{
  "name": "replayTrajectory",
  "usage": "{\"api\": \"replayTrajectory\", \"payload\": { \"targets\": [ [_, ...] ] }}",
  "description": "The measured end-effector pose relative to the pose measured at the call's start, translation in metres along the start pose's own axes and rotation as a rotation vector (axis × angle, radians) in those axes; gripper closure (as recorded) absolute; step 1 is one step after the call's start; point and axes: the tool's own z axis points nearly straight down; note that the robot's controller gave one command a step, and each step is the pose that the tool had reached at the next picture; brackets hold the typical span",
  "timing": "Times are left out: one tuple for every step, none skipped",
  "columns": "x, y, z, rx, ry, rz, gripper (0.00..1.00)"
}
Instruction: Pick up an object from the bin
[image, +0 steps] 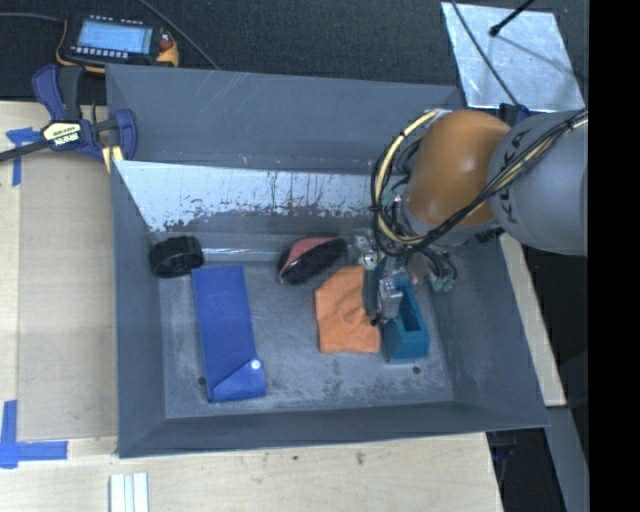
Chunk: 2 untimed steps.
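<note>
My gripper (383, 292) is low in the right part of the bin, right at the seam between an orange cloth (343, 318) and a blue block (408, 332). The crumpled cloth lies just to its left and the block just below and to its right. A black and red oval object (310, 258) rests on the floor up and to the left of the gripper, near the back wall.
A flat blue pouch (226, 332) lies lengthwise on the left of the floor. A small black wheel (176, 256) sits at the back left corner. The arm with its orange cover hangs over the bin's right rim.
</note>
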Motion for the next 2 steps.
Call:
{"api": "replayTrajectory", "payload": {
  "targets": [
    [-0.0061,0.0138,0.0073,-0.001,0.0,0.056,0.0],
    [-0.0092,0.0211,0.011,0.0,-0.002,-0.077,1.0]
  ]
}}
